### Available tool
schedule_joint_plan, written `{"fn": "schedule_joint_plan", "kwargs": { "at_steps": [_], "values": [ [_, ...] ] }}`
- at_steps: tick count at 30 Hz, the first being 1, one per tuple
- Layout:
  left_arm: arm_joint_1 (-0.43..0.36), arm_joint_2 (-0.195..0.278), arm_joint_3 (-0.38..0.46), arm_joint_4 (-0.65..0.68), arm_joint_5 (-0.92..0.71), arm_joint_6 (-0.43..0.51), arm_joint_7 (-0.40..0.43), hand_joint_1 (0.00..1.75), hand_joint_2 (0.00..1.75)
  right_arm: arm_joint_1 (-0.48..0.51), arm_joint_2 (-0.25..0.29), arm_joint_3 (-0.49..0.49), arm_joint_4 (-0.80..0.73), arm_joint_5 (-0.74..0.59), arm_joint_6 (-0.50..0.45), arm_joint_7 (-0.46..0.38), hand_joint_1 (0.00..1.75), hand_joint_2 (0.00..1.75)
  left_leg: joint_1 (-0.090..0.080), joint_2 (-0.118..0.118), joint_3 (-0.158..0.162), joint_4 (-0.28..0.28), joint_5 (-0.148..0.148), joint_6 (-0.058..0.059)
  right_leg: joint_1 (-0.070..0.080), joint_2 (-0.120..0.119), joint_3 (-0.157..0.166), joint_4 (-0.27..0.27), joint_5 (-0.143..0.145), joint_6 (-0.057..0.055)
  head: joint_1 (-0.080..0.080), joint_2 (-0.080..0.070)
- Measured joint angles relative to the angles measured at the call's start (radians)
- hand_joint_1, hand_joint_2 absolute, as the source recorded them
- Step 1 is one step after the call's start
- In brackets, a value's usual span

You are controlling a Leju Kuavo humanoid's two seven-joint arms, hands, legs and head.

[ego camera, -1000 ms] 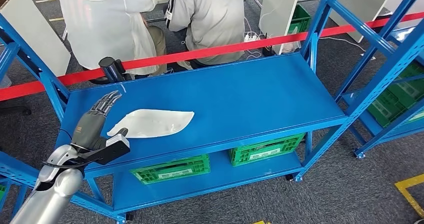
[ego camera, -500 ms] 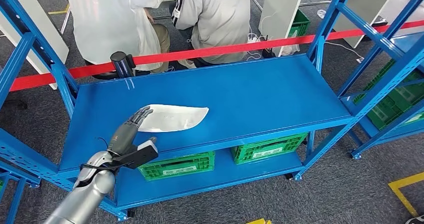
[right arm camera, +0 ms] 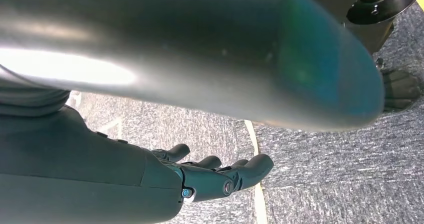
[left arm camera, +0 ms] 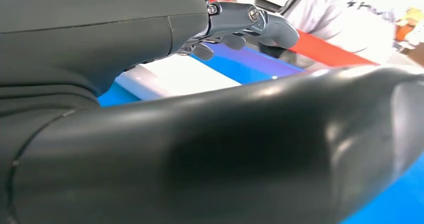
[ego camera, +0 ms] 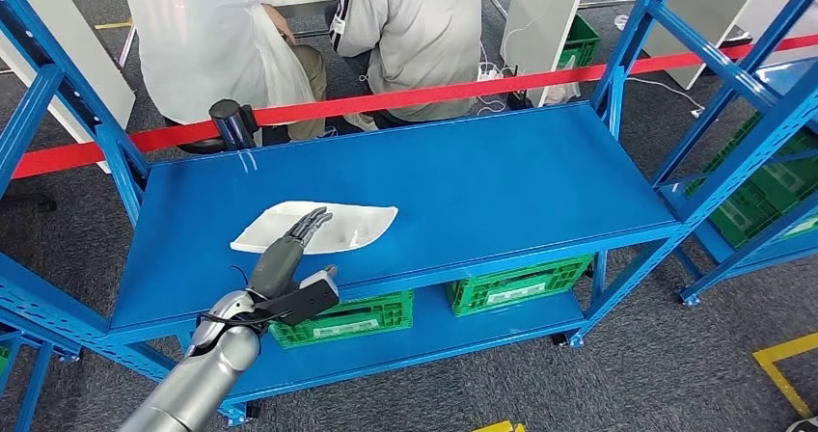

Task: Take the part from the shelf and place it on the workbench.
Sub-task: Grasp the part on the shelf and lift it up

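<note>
We see the white part (ego camera: 318, 226) lying flat on the top board of the blue shelf (ego camera: 502, 176), near its front edge. Our left hand (ego camera: 289, 254) reaches over the near end of the part — its fingers (ego camera: 311, 224) are stretched out above the white surface, and we cannot tell if they touch it. It holds nothing. Our right hand (right arm camera: 220, 176) hangs over the grey floor (right arm camera: 325, 174) with its fingers loosely apart — nothing in it. Two people sit behind the red tape (ego camera: 405, 97).
</note>
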Motion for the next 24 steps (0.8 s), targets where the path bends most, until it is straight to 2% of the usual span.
{"fn": "schedule_joint_plan", "kwargs": {
  "at_steps": [4, 11, 15, 24],
  "values": [
    [-0.011, -0.031, -0.016, -0.013, 0.010, 0.001, 0.025, 0.00, 0.00, -0.001, 0.000, 0.000, 0.000, 0.005, 0.004, -0.006, 0.00, 0.00, 0.000, 0.000, -0.001, 0.000, 0.000, 0.000, 0.000, 0.000, 0.000, 0.001, 0.000, 0.000, 0.000, 0.000],
    [-0.018, -0.039, -0.028, -0.030, 0.026, 0.004, 0.046, 0.00, 0.00, 0.000, 0.000, 0.000, 0.000, 0.010, 0.010, -0.002, 0.00, 0.00, 0.000, 0.001, 0.000, 0.000, 0.000, 0.000, 0.000, 0.001, 0.000, 0.001, 0.000, 0.000, 0.000, 0.000],
    [-0.022, -0.045, -0.033, -0.029, 0.021, 0.012, 0.061, 0.00, 1.75, 0.000, 0.000, 0.000, 0.000, 0.014, 0.012, -0.004, 0.00, 0.00, 0.000, 0.001, 0.000, 0.000, 0.000, 0.000, 0.000, 0.001, 0.000, 0.001, 0.000, 0.000, 0.000, 0.000],
    [-0.063, -0.064, -0.063, 0.006, -0.062, 0.105, 0.098, 0.00, 1.75, -0.001, 0.000, 0.000, 0.000, 0.027, 0.015, -0.013, 0.00, 0.00, 0.000, 0.000, 0.000, 0.000, 0.000, 0.000, 0.000, 0.001, 0.000, 0.001, 0.000, 0.000, 0.000, 0.000]
  ]
}}
